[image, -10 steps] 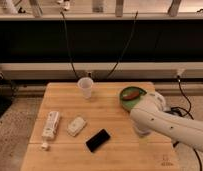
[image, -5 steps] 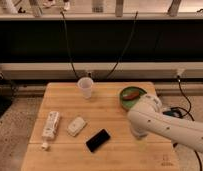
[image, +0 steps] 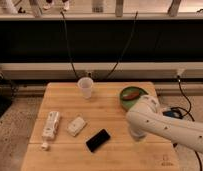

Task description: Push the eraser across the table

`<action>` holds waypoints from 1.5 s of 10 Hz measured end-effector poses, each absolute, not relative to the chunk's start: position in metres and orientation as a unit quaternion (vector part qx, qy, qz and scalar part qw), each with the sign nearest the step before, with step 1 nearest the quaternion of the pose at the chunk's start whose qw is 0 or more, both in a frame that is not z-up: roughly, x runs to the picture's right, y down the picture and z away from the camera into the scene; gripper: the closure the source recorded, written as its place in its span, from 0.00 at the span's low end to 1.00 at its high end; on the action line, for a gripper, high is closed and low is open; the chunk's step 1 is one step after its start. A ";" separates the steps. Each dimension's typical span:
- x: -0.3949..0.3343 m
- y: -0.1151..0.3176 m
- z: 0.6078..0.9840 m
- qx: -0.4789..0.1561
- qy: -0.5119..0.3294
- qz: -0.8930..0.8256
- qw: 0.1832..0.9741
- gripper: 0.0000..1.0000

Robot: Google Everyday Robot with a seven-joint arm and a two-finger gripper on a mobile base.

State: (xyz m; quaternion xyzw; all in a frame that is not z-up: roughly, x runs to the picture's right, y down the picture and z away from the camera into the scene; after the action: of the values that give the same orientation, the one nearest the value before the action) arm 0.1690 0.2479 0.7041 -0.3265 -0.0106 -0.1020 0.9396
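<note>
Tool [image: 137,134] hovers right of eraser [image: 98,140]; green bowl [image: 122,96] holds brown item [image: 131,92].

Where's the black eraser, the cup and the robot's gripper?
eraser [image: 98,140], camera view, middle of its top.
cup [image: 85,88], camera view, its side.
gripper [image: 136,134], camera view, arm's tip, right of eraser.

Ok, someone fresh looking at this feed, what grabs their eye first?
The big white robot arm extended from the right over the wooden table, its gripper at the arm's tip, right of the black eraser and apart from it. Then the green bowl near the table's far right corner and the clear cup at its far edge.
</note>
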 end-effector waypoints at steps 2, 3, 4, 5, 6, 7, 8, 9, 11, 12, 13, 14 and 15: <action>0.167 0.251 0.706 -0.329 -0.013 -0.104 0.939 0.20; 0.167 0.252 0.707 -0.329 -0.014 -0.104 0.938 0.20; 0.167 0.253 0.708 -0.331 -0.016 -0.104 0.938 0.20; 0.167 0.254 0.708 -0.332 -0.017 -0.104 0.937 0.20; 0.167 0.255 0.709 -0.333 -0.018 -0.103 0.937 0.21; 0.167 0.257 0.709 -0.334 -0.018 -0.103 0.937 0.21; 0.167 0.258 0.709 -0.335 -0.019 -0.102 0.936 0.24; 0.167 0.259 0.710 -0.337 -0.020 -0.102 0.936 0.26; 0.168 0.261 0.711 -0.339 -0.021 -0.101 0.935 0.25; 0.168 0.261 0.711 -0.340 -0.021 -0.100 0.935 0.32; 0.169 0.262 0.711 -0.341 -0.021 -0.099 0.935 0.40; 0.170 0.263 0.711 -0.342 -0.022 -0.099 0.934 0.52; 0.170 0.265 0.711 -0.343 -0.022 -0.099 0.934 0.60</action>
State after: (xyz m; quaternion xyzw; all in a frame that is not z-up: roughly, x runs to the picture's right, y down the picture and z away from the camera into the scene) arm 0.1702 0.2647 0.7112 -0.3435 -0.0219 -0.0990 0.9337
